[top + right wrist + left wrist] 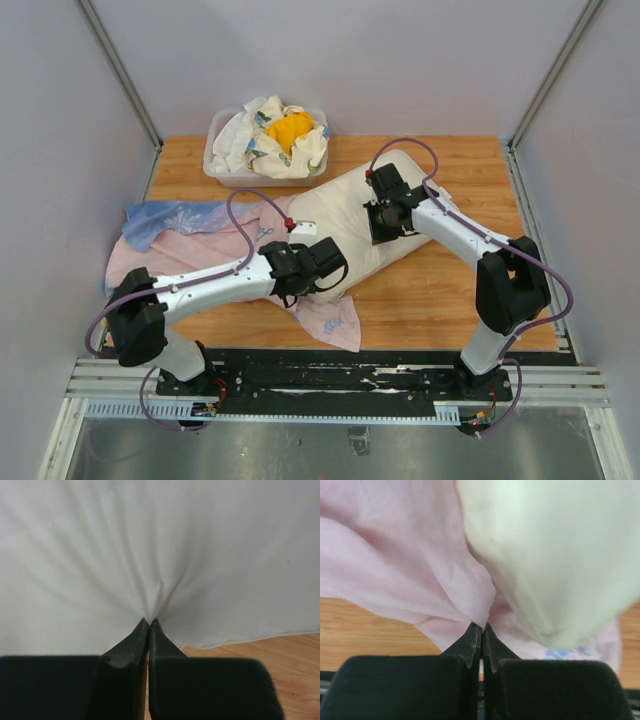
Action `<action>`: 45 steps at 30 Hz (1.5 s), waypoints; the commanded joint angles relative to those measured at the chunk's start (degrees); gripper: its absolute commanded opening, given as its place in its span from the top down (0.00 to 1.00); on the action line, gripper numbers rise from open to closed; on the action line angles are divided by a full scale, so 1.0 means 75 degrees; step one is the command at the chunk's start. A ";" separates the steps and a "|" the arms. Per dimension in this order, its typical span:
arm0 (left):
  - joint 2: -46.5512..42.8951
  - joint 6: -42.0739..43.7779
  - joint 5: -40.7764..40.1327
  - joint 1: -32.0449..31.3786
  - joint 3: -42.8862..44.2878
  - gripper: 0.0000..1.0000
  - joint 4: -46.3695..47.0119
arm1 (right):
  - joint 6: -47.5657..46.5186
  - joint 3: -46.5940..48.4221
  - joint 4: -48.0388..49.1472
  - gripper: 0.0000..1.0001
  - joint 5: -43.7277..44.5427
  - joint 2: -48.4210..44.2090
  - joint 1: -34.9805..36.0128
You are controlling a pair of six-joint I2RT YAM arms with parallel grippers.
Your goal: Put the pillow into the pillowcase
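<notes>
- While the pillow (pixel 340 210) lies diagonally across the middle of the wooden table (pixel 440 300), its near-left end rests on the pillowcase (pixel 175 252), which is spread pink side up toward the left edge, with a blue fold at its far side.
- The left gripper (pixel 481 628) has its jaws together, pinching a fold of pink pillowcase just beside the pillow's rounded end.
- The right gripper (pixel 149 621) has its jaws together, clamped on the pillow's cover; creases radiate from the tips.
- A clear bin (pixel 215 172) at the far edge holds floral cloths (pixel 250 140) and a yellow cloth (pixel 290 128).
</notes>
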 commanded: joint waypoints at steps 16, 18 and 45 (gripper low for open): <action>-0.0159 0.0900 0.2315 0.0006 0.0888 1.00 0.1552 | 0.0329 0.0911 -0.0793 0.99 -0.0420 -0.0922 -0.0025; -0.0102 0.0877 0.2432 0.0003 0.0692 1.00 0.1669 | 0.0368 0.1076 -0.0791 0.99 -0.0604 -0.0850 -0.0009; -0.0689 0.0736 0.2623 0.0589 -0.0345 1.00 0.1914 | 0.0295 -0.2119 0.0210 0.50 -0.2202 -0.2988 0.0613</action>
